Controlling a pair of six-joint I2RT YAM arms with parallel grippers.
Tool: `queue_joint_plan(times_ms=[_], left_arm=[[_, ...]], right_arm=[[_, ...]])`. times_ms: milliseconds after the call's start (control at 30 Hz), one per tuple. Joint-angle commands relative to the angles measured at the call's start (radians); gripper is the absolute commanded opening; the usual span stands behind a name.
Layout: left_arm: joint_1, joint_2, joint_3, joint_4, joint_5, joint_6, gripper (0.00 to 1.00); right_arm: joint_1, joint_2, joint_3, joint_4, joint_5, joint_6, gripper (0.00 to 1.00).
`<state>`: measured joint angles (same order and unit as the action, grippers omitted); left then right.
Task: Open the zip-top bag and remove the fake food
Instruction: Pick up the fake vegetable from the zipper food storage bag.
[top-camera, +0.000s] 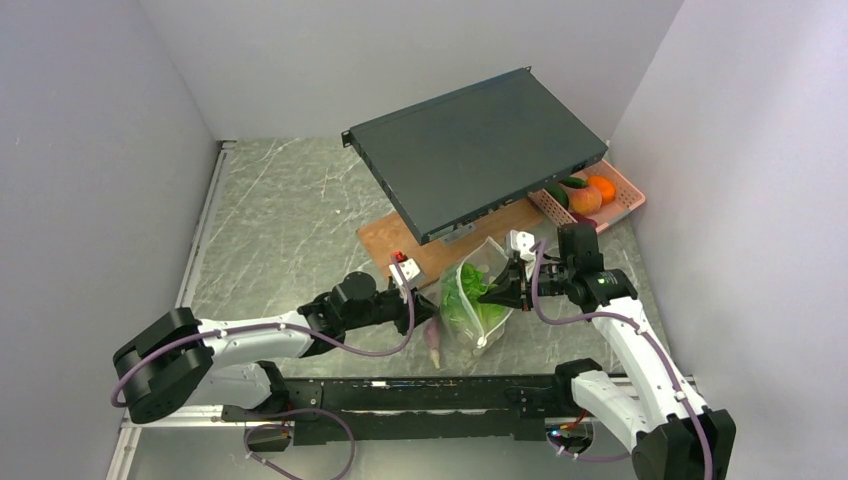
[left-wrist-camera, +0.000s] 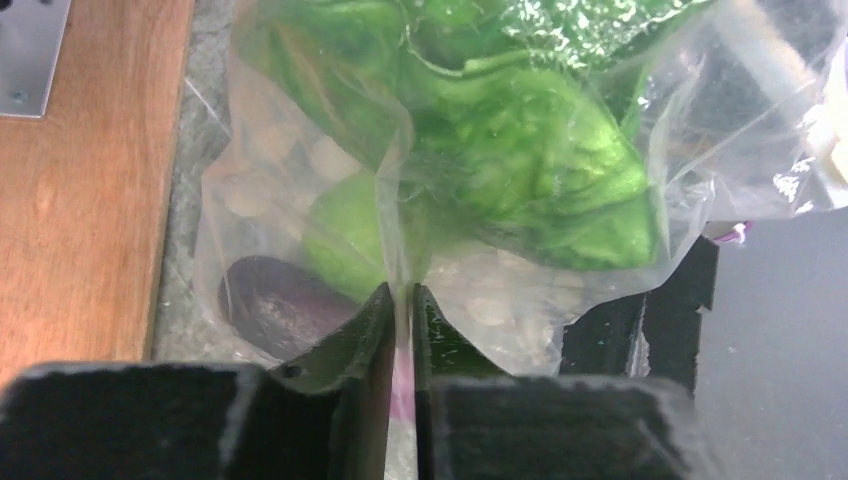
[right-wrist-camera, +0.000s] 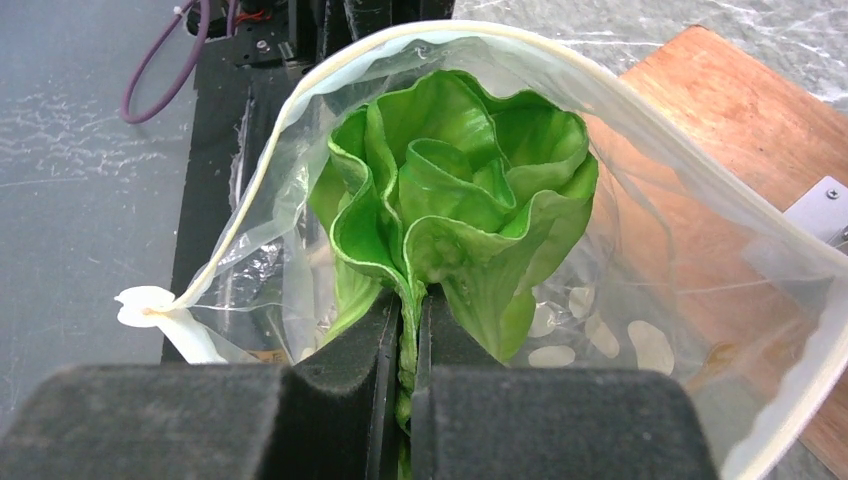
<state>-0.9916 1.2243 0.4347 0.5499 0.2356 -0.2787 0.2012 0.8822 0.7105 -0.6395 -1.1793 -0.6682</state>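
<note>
The clear zip-top bag (top-camera: 478, 300) stands between the two grippers with its mouth open. My left gripper (left-wrist-camera: 401, 296) is shut on a fold of the bag's (left-wrist-camera: 300, 170) plastic at its low end, a pinkish strip showing between the fingers. Inside the bag are the fake food pieces: a green leafy piece (left-wrist-camera: 530, 170), a round green piece (left-wrist-camera: 345, 235) and a dark purple piece (left-wrist-camera: 275, 300). My right gripper (right-wrist-camera: 411, 305) reaches through the bag's rim (right-wrist-camera: 640, 110) and is shut on the leafy piece (right-wrist-camera: 450, 190). From above, it (top-camera: 497, 294) sits at the bag's right side.
A flat black box (top-camera: 480, 150) rests tilted over a wooden board (top-camera: 395, 240). A pink basket (top-camera: 622, 195) at the back right holds orange and green toy food. A small pinkish piece (top-camera: 433, 340) hangs just below my left gripper at the bag's left end. White walls close in on both sides.
</note>
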Motion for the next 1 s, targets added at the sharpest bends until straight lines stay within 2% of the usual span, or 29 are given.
queue_joint_plan(times_ms=[0, 33, 167, 367, 633, 967], left_arm=[[-0.002, 0.01, 0.039, 0.027, 0.037, 0.008, 0.04], [-0.002, 0.011, 0.041, 0.018, 0.037, 0.011, 0.0], [-0.002, -0.023, 0.027, -0.02, -0.014, 0.014, 0.0], [-0.002, -0.164, -0.047, -0.068, -0.158, 0.014, 0.0], [-0.002, -0.208, -0.056, -0.142, -0.178, 0.018, 0.0], [-0.002, -0.186, -0.027, -0.185, -0.182, 0.006, 0.0]], right_arm=[[-0.013, -0.012, -0.006, 0.042, -0.041, 0.005, 0.0], [-0.014, -0.014, -0.007, 0.043, -0.044, 0.006, 0.0], [-0.034, -0.017, 0.009, 0.013, -0.05, -0.017, 0.0], [-0.095, 0.004, 0.065, -0.143, -0.097, -0.156, 0.0], [-0.124, 0.007, 0.089, -0.156, -0.114, -0.176, 0.0], [-0.138, 0.021, 0.135, -0.204, -0.217, -0.204, 0.0]])
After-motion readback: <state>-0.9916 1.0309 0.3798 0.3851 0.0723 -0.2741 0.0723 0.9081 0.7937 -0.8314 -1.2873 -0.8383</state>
